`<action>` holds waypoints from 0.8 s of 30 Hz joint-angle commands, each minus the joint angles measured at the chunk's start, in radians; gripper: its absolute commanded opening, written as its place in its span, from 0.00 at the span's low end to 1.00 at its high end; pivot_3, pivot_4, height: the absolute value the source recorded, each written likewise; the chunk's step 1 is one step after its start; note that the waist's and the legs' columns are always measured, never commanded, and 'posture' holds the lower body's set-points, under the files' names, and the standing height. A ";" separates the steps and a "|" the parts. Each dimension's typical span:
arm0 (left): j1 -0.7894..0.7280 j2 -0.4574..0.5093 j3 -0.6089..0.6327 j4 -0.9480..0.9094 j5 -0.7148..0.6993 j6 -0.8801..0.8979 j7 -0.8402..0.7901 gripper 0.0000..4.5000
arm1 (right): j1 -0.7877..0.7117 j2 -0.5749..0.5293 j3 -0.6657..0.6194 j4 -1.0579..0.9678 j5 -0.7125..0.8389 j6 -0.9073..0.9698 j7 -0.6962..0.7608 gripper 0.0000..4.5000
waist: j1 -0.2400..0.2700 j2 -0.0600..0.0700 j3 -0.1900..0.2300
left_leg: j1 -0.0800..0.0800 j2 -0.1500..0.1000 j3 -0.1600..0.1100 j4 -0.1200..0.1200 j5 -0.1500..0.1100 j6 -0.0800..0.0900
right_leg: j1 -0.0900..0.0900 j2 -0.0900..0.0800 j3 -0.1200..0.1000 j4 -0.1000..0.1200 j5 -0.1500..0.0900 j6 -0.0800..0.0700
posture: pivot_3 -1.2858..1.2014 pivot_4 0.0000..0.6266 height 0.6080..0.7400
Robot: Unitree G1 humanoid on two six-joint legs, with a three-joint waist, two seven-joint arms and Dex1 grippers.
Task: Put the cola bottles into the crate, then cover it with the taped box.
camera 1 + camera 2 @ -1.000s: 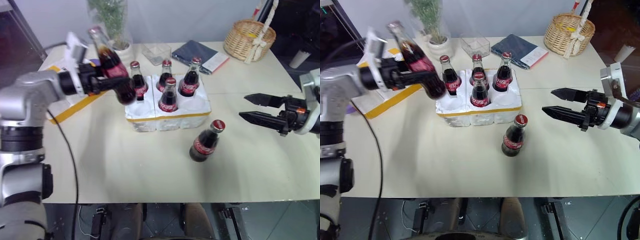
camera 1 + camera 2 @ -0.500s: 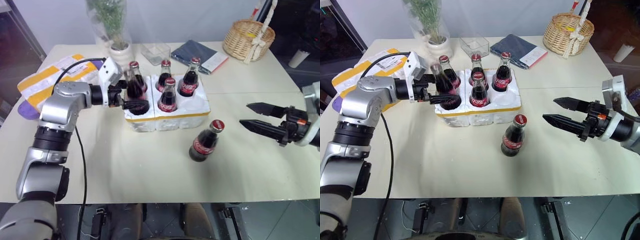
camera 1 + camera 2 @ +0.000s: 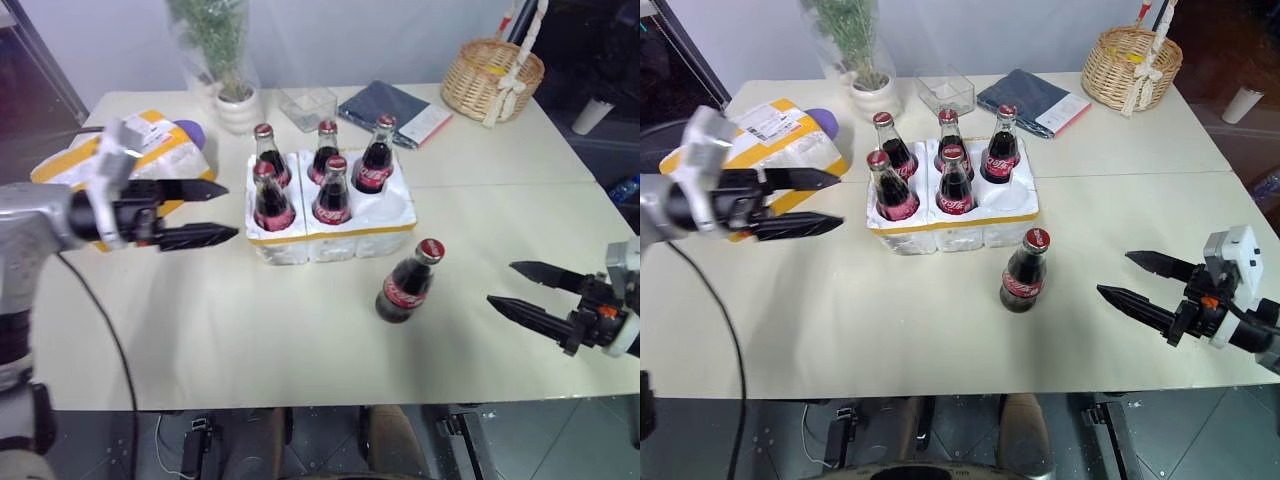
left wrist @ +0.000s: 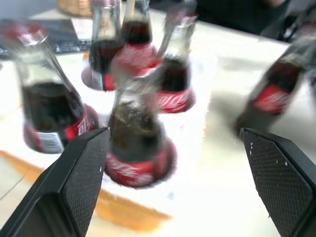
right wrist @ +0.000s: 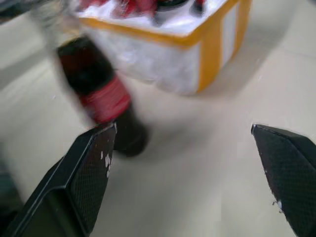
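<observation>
Five cola bottles (image 3: 331, 190) with red script labels stand in the crate (image 3: 332, 222), just past the left gripper's (image 3: 215, 212) spread, empty fingers. A sixth bottle (image 3: 407, 283) stands on the table (image 3: 250, 330) before the crate, beyond the right gripper (image 3: 520, 289), also spread and empty. The taped box (image 3: 130, 160), shipping label up, lies behind the left fingers.

Blurred: bottles (image 4: 136, 133) ahead of left claw (image 4: 175, 168); lone bottle (image 5: 101, 94) ahead of right claw (image 5: 185, 173). Box (image 3: 130, 155) partly hidden behind left claw. Basket (image 3: 493, 75) handle cut off.

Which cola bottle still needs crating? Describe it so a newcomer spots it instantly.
Find the low white foam crate with the thin yellow band at the table's centre. Just in front of its right corner stands one small red-capped glass cola bottle, the only one on the bare tabletop rather than in a well.
</observation>
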 commanded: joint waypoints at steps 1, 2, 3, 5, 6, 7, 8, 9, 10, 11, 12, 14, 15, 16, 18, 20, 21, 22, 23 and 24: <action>0.060 0.052 0.027 -0.138 -0.085 0.035 -0.045 0.97 | -0.015 0.023 0.021 -0.096 0.046 -0.001 -0.046 1.00 | 0.009 0.001 -0.001 | 0.000 0.000 0.000 0.001 0.000 0.000 | 0.001 0.000 0.000 0.000 -0.001 -0.003 | 0.52 0.24 0.98; 0.078 0.053 0.003 -0.160 -0.062 0.009 -0.042 0.97 | -0.019 0.031 0.043 -0.111 0.039 -0.009 -0.058 1.00 | 0.014 0.001 -0.001 | 0.000 0.000 0.000 0.001 0.000 0.000 | 0.002 0.000 0.000 -0.001 -0.002 -0.003 | 0.52 0.24 0.98; 0.084 0.044 -0.025 -0.169 -0.037 -0.018 -0.034 0.97 | -0.027 0.039 0.067 -0.120 0.032 -0.015 -0.070 1.00 | 0.018 0.001 -0.002 | 0.001 0.000 0.000 0.002 0.000 0.000 | 0.002 0.000 0.000 -0.001 -0.002 -0.004 | 0.52 0.24 0.98; 0.077 0.009 -0.091 -0.165 0.014 -0.072 -0.013 0.97 | -0.038 0.051 0.125 -0.127 0.002 -0.033 -0.088 1.00 | 0.024 0.001 -0.002 | 0.000 0.000 0.000 0.002 0.000 0.000 | 0.003 0.000 0.000 -0.002 -0.002 -0.004 | 0.52 0.24 0.98; 0.064 -0.014 -0.129 -0.157 0.040 -0.098 -0.003 0.97 | -0.041 0.054 0.163 -0.127 -0.029 -0.051 -0.093 1.00 | 0.028 0.001 -0.002 | 0.000 0.000 0.000 0.002 0.000 0.000 | 0.003 0.000 0.000 -0.003 -0.002 -0.004 | 0.52 0.24 0.98; 0.054 -0.029 -0.155 -0.149 0.058 -0.117 0.001 0.97 | -0.044 0.055 0.189 -0.125 -0.051 -0.066 -0.097 1.00 | 0.031 0.001 -0.002 | 0.000 0.000 0.000 0.002 0.000 0.000 | 0.003 0.000 0.000 -0.003 -0.002 -0.004 | 0.52 0.24 0.98; 0.037 -0.048 -0.178 -0.140 0.073 -0.132 0.007 0.97 | -0.049 0.054 0.215 -0.118 -0.073 -0.075 -0.102 1.00 | 0.031 0.001 -0.002 | 0.000 0.000 0.000 0.002 0.000 0.000 | 0.003 0.000 0.000 -0.004 -0.002 -0.004 | 0.52 0.24 0.98; 0.014 -0.073 -0.202 -0.129 0.085 -0.145 0.016 0.97 | -0.056 0.056 0.239 -0.108 -0.083 -0.076 -0.109 1.00 | 0.032 0.001 -0.002 | -0.001 0.000 0.000 0.001 0.000 0.000 | 0.002 0.000 0.000 -0.004 -0.002 -0.004 | 0.52 0.24 0.98; -0.008 -0.095 -0.226 -0.115 0.098 -0.157 0.022 0.97 | -0.064 0.063 0.258 -0.100 -0.082 -0.079 -0.109 1.00 | 0.032 0.001 -0.001 | -0.001 0.000 0.000 0.001 0.000 0.000 | 0.002 0.000 0.000 -0.004 -0.001 -0.003 | 0.52 0.24 0.98; -0.024 -0.112 -0.243 -0.104 0.109 -0.169 0.025 0.97 | -0.071 0.070 0.272 -0.095 -0.078 -0.079 -0.110 1.00 | 0.031 0.001 -0.001 | -0.002 0.000 0.000 0.001 0.000 0.000 | 0.002 0.000 -0.001 -0.004 -0.001 -0.002 | 0.52 0.24 0.98; -0.037 -0.124 -0.258 -0.092 0.119 -0.177 0.024 0.97 | -0.079 0.074 0.286 -0.092 -0.075 -0.076 -0.111 1.00 | 0.030 0.001 -0.001 | -0.002 0.000 0.000 0.001 0.000 0.000 | 0.002 0.000 -0.001 -0.004 0.000 -0.001 | 0.52 0.24 0.98; -0.057 -0.137 -0.279 -0.071 0.138 -0.196 0.016 0.97 | -0.091 0.075 0.323 -0.086 -0.093 -0.092 -0.104 1.00 | 0.026 0.001 -0.001 | -0.001 0.000 0.000 0.001 0.000 0.000 | 0.002 0.000 -0.001 -0.004 0.000 0.000 | 0.52 0.24 0.98; -0.063 -0.142 -0.285 -0.063 0.144 -0.202 0.014 0.97 | -0.097 0.079 0.336 -0.081 -0.099 -0.099 -0.103 1.00 | 0.024 0.001 -0.001 | -0.001 0.000 0.000 0.001 0.000 0.000 | 0.002 0.000 -0.001 -0.004 0.000 0.000 | 0.52 0.24 0.98; -0.067 -0.146 -0.290 -0.056 0.149 -0.206 0.013 0.97 | -0.106 0.084 0.345 -0.074 -0.097 -0.100 -0.106 1.00 | 0.021 0.001 -0.002 | -0.001 0.000 0.000 0.000 0.000 0.000 | 0.002 0.001 -0.001 -0.004 0.000 0.000 | 0.52 0.24 0.98; -0.072 -0.153 -0.296 -0.048 0.149 -0.209 0.009 0.97 | -0.133 0.097 0.360 -0.056 -0.092 -0.103 -0.111 1.00 | 0.017 0.001 -0.002 | -0.001 0.000 0.000 0.000 0.000 0.000 | 0.001 0.001 -0.001 -0.004 0.000 0.000 | 0.52 0.24 0.98; -0.074 -0.160 -0.301 -0.040 0.149 -0.211 0.003 0.97 | -0.176 0.112 0.399 -0.023 -0.113 -0.117 -0.117 1.00 | 0.011 0.001 -0.002 | -0.001 0.000 0.000 0.000 0.000 0.000 | 0.001 0.001 -0.001 -0.004 0.000 0.000 | 0.52 0.24 0.98; -0.075 -0.163 -0.304 -0.036 0.152 -0.213 0.001 0.97 | -0.193 0.118 0.418 -0.009 -0.126 -0.124 -0.119 1.00 | 0.009 0.001 -0.002 | -0.001 0.000 0.000 0.000 0.000 0.000 | 0.001 0.000 -0.001 -0.004 0.000 0.000 | 0.52 0.24 0.98; -0.075 -0.167 -0.310 -0.034 0.158 -0.219 0.000 0.97 | -0.213 0.129 0.435 0.006 -0.132 -0.125 -0.125 1.00 | 0.008 0.001 -0.002 | -0.001 0.000 0.000 0.001 0.000 0.000 | 0.001 0.000 -0.001 -0.004 0.000 0.000 | 0.52 0.24 0.98; -0.076 -0.171 -0.314 -0.032 0.164 -0.223 -0.001 0.97 | -0.228 0.137 0.447 0.017 -0.134 -0.125 -0.129 1.00 | 0.008 0.001 -0.002 | -0.001 0.000 0.000 0.000 0.000 0.000 | 0.001 0.000 -0.001 -0.004 0.000 0.000 | 0.52 0.24 0.98; -0.077 -0.175 -0.318 -0.030 0.168 -0.226 -0.002 0.97 | -0.240 0.140 0.462 0.025 -0.141 -0.126 -0.130 1.00 | 0.008 0.001 -0.002 | -0.001 0.000 0.000 0.000 0.000 0.000 | 0.001 0.001 -0.001 -0.004 0.000 0.000 | 0.52 0.24 0.98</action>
